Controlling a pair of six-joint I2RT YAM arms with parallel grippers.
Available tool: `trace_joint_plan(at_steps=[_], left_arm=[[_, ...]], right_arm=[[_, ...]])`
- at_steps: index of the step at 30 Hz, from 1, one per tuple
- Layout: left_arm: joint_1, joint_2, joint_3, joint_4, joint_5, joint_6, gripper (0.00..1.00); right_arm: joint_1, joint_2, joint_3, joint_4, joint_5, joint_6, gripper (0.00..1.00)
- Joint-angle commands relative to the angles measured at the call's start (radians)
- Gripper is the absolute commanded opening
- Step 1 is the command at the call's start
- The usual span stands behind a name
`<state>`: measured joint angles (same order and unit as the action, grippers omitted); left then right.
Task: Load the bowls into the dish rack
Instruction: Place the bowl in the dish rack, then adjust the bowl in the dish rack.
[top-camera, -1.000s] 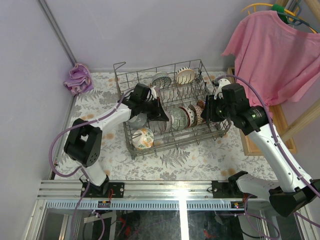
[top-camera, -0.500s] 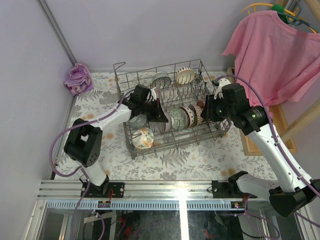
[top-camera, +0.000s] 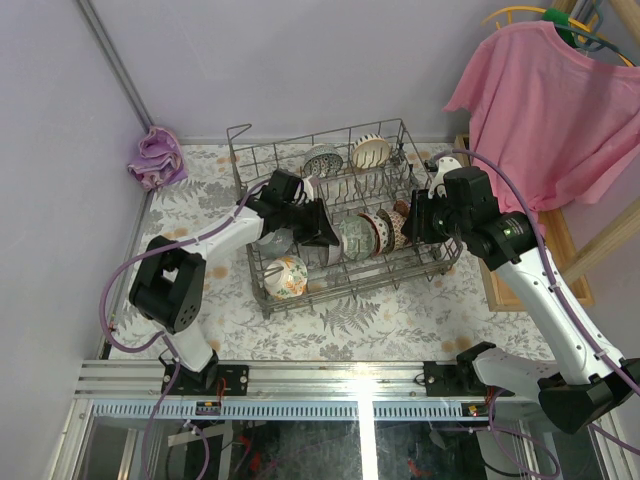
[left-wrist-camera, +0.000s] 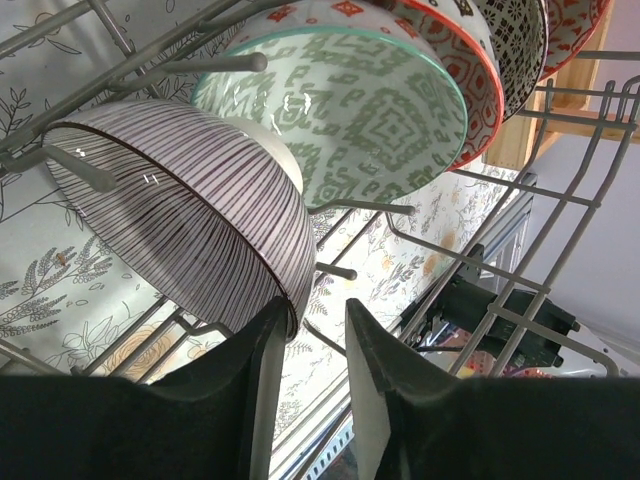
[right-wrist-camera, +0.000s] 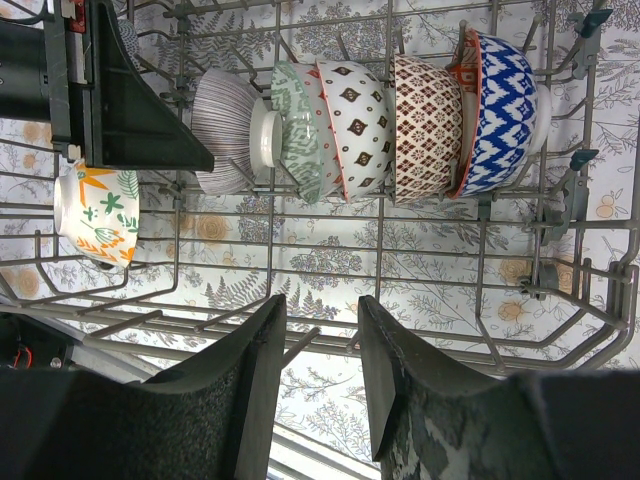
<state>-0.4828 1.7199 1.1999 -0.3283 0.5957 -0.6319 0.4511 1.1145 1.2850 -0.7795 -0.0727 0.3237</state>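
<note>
A striped bowl (left-wrist-camera: 190, 220) stands on edge between upright tines in the dish rack (top-camera: 330, 137), leaning against a pale green bowl (left-wrist-camera: 370, 110). It heads a row of patterned bowls set on edge across the middle of the rack: green, red-and-white, brown diamond, blue zigzag. A floral bowl (right-wrist-camera: 95, 215) sits apart near the rack's front left corner, and two more bowls (top-camera: 323, 158) stand at the back.

The left gripper (left-wrist-camera: 315, 312) hangs at the striped bowl's lower rim, its fingers a narrow gap apart with nothing between them. Whether the rim touches one finger or lies just beside it cannot be told. The right gripper (right-wrist-camera: 320, 300) hovers over the rack's right part, fingers parted and empty.

The step in hand looks like letting go of the seated striped bowl. Next, the left arm likely needs to back out between the tines without nudging the rim, so the bowl does not tip. No bowl waiting outside the rack can be made out.
</note>
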Motion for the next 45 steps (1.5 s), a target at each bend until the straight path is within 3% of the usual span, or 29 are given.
trace_joint_plan(at_steps=[1,10,19,36,45], left_arm=[[-0.005,0.004,0.035,-0.044,0.041,-0.010,0.30],[-0.010,-0.061,0.081,-0.082,0.002,-0.029,0.43],[-0.040,-0.119,0.159,-0.135,-0.121,-0.093,0.46],[-0.231,-0.052,0.260,-0.136,-0.497,-0.285,0.44],[-0.264,0.040,0.306,-0.124,-0.613,-0.330,0.34]], right_arm=[[-0.005,-0.016,0.011,0.016,-0.021,-0.002,0.42],[-0.005,-0.024,0.000,0.018,-0.019,-0.002,0.42],[-0.005,-0.034,0.004,0.014,-0.016,0.000,0.42],[-0.006,-0.067,0.039,-0.021,0.006,-0.004,0.42],[-0.005,-0.093,0.046,-0.046,0.035,-0.025,0.43]])
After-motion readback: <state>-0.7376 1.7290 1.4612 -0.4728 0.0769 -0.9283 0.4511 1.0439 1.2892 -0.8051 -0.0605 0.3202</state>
